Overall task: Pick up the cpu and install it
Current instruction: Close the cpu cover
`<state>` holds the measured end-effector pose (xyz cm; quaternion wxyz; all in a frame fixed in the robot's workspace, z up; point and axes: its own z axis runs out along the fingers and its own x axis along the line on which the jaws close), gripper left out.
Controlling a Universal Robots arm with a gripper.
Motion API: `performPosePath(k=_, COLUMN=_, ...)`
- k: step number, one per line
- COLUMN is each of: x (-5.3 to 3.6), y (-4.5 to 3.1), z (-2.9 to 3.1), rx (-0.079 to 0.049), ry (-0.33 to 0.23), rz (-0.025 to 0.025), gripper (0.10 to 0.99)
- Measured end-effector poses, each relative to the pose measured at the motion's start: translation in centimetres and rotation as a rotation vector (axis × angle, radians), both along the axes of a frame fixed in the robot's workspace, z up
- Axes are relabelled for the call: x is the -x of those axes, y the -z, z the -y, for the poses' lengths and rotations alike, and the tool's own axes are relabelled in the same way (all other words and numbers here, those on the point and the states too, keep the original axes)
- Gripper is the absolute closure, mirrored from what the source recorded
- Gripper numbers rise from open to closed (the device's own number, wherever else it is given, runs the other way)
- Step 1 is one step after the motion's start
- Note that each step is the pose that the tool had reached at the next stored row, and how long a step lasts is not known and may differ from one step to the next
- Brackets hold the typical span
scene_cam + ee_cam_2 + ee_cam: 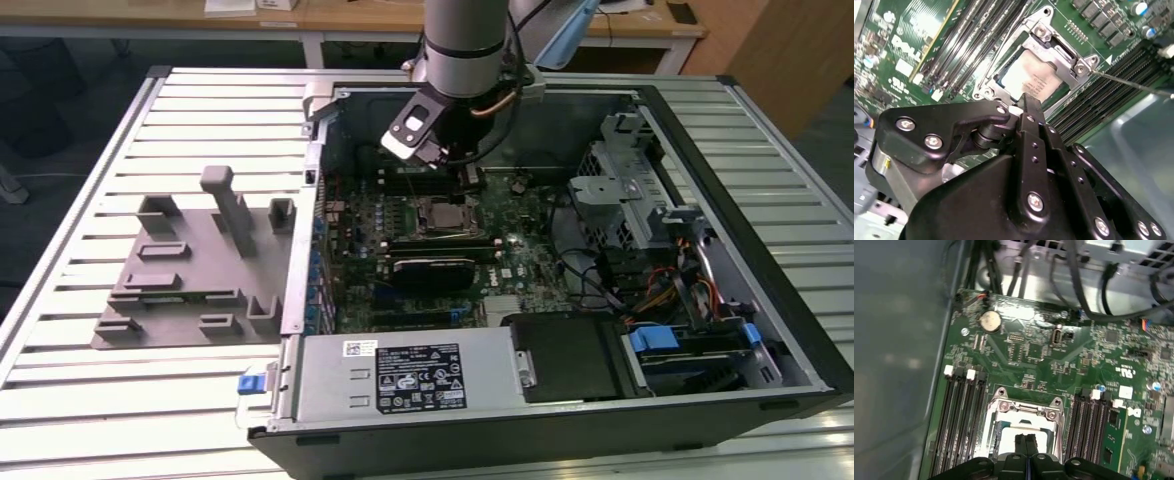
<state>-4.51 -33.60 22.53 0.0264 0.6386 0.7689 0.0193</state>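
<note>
cpu (1026, 75) prob. right under gripper (1030, 102)

Exterior view high, angled into the open computer case (534, 440), both wrist views close, past pincer (1029, 102) (1026, 439) onto socket (1056, 56) (1024, 409)

A grey holder plate (174, 300) lies on the slatted table (94, 400) beside the open computer case (561, 440).

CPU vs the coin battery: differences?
The cpu is square, pale silver and larger; the coin battery is round and shiny. The cpu sits inside a metal socket frame between memory slots; the battery lies in the open near the board's edge. The gripper is at the cpu, away from the battery. Both lie flat on the motherboard.
</note>
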Motion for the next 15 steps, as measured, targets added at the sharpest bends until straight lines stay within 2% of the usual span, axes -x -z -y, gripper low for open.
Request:
performPosePath(k=6, x=0.0, y=0.02, z=0.0, rx=0.0, ry=-0.101, rz=0.0, gripper=0.98)
performPosePath(k=15, x=0.04, y=0.04, z=0.0, rx=0.002, ry=-0.216, rz=0.0, gripper=0.98)
